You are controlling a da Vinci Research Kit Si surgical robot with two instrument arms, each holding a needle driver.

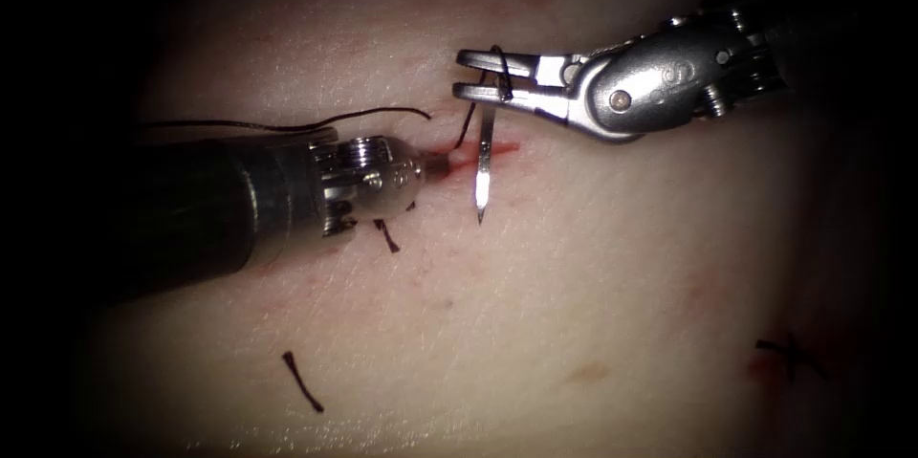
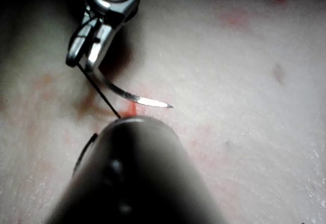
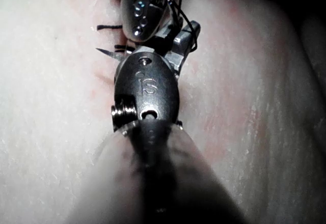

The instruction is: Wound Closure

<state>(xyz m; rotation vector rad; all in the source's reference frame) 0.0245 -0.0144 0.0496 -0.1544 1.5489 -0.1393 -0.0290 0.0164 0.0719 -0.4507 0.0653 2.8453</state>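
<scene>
The needle (image 1: 485, 166) is sitting just right of center in the upper half of the endoscope frame, hanging pretty much straight down with its sharp tip free in the air above the tissue (image 1: 574, 324), so it's not in the tissue at all. The right hand (image 1: 478, 76) is coming in from the upper right and its jaws are clamping down on the needle near the blunt thread end, with a bit of thread (image 1: 500, 71) wrapping around the jaws there. In the left wrist view the needle (image 2: 137, 98) is curving out from the right hand (image 2: 81, 56) with its point floating over the red spot.

The cut (image 1: 478, 154) is showing as a short reddish line with red fluid right behind the needle, and the needle tip is hanging just below it. From the jaws the thread is dropping down to the cut, and another strand is running off to the left along the top of the left tool toward the left edge of the frame.

The left hand (image 1: 438, 163) is coming in from the left with its tip touching the left end of the cut; can't tell if its jaws are open or closed, or if it's holding anything.

A couple of cut ends of thread (image 1: 301, 381) are lying on the tissue in the lower left, and an older stitch (image 1: 792, 353) is sitting at lower right.
</scene>
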